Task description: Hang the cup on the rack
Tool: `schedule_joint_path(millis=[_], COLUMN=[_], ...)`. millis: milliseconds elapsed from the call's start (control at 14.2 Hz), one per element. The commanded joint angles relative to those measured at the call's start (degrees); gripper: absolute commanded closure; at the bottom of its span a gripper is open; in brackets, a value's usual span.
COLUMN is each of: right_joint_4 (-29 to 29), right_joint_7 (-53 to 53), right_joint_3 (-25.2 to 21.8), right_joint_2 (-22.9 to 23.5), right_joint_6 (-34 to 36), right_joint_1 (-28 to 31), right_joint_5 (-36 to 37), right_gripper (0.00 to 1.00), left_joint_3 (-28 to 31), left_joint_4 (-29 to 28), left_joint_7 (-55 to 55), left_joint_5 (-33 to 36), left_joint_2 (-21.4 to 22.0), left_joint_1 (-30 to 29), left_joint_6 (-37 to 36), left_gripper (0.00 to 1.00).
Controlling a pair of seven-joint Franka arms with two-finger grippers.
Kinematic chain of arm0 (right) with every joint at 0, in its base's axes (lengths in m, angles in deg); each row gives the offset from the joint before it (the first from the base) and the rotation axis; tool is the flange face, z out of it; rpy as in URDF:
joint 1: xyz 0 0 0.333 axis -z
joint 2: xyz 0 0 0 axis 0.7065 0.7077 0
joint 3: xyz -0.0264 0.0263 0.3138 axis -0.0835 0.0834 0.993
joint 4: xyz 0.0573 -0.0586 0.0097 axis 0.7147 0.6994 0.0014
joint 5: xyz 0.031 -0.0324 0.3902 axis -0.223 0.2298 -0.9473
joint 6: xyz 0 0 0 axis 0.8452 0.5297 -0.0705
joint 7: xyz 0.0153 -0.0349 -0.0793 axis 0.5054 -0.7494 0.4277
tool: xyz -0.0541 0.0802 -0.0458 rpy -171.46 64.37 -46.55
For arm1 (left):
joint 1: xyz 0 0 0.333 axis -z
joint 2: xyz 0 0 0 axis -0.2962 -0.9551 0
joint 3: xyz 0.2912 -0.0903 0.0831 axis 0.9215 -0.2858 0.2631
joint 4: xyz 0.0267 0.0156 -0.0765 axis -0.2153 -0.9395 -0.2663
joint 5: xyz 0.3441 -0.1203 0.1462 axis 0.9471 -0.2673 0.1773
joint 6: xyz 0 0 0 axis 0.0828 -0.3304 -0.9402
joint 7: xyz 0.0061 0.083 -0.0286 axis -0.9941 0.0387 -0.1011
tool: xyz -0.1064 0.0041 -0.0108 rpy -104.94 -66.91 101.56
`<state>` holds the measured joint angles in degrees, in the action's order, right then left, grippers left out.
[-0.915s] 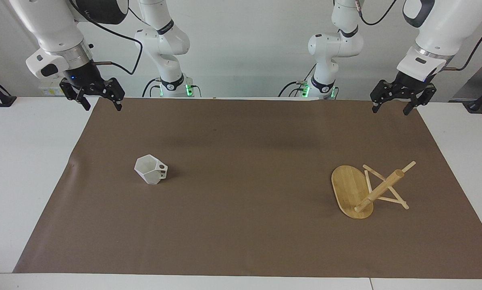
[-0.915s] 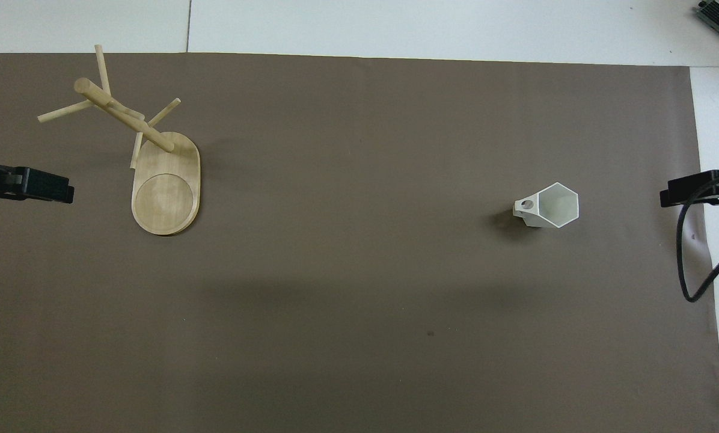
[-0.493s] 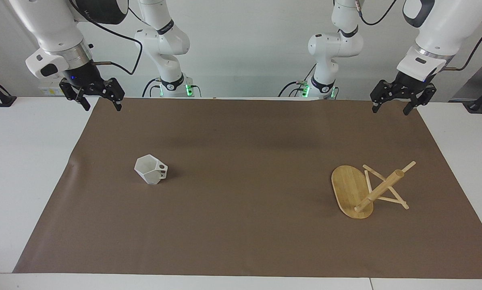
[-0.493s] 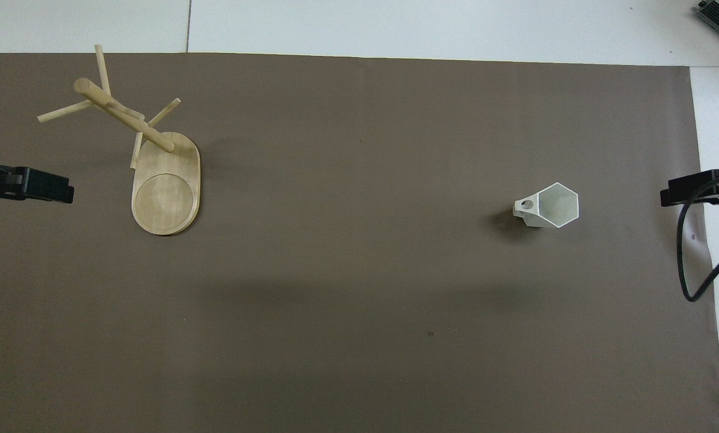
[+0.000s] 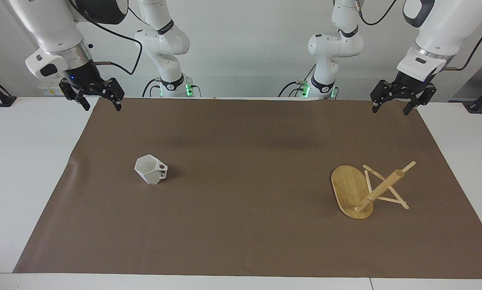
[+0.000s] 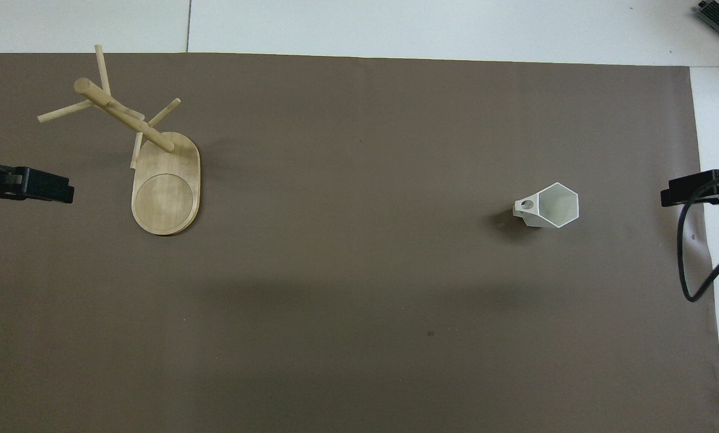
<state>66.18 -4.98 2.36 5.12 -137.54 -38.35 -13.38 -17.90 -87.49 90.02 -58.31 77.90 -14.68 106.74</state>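
The cup (image 5: 150, 170) (image 6: 549, 207), a white faceted mug, stands mouth up on the brown mat toward the right arm's end, its handle pointing toward the left arm's end. The rack (image 5: 350, 190) (image 6: 166, 187), a bamboo mug tree, stands upright on its oval base toward the left arm's end, with bare pegs crossing its post (image 5: 380, 190). My right gripper (image 5: 102, 107) hangs open over the mat's right side, well apart from the cup. My left gripper (image 5: 390, 110) hangs open over the mat's left side, well apart from the rack. Neither holds anything.
A brown mat (image 5: 241, 225) covers most of the white table (image 5: 19, 169). A black cable (image 6: 693, 270) loops down from the right arm over the mat's edge. Both arms' bases stand at the table's robot end.
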Motion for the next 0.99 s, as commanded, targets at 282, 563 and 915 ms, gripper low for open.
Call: schedule_joint_path(millis=[282,563,915], right_joint_4=[1.5,1.5,1.5], right_joint_7=[-0.4,-0.4,-0.4], right_joint_3=[0.4,0.5,0.5], right_joint_2=[-1.2,-1.2,-1.2], right_joint_6=[0.6,0.7,0.6], right_joint_1=[0.4,0.4,0.4], right_joint_5=[0.7,0.4,0.3], right_gripper=[0.00,0.00,0.00], left_joint_3=[-0.3,-0.3,-0.3], left_joint_4=[-1.4,-1.4,-1.4], left_joint_7=[-0.6,-0.6,-0.6], left_joint_5=[1.2,1.2,1.2], left_joint_2=[1.4,1.4,1.4], left_joint_1=[-0.3,-0.3,-0.3], left_joint_6=[-0.3,-0.3,-0.3], left_gripper=[0.00,0.00,0.00])
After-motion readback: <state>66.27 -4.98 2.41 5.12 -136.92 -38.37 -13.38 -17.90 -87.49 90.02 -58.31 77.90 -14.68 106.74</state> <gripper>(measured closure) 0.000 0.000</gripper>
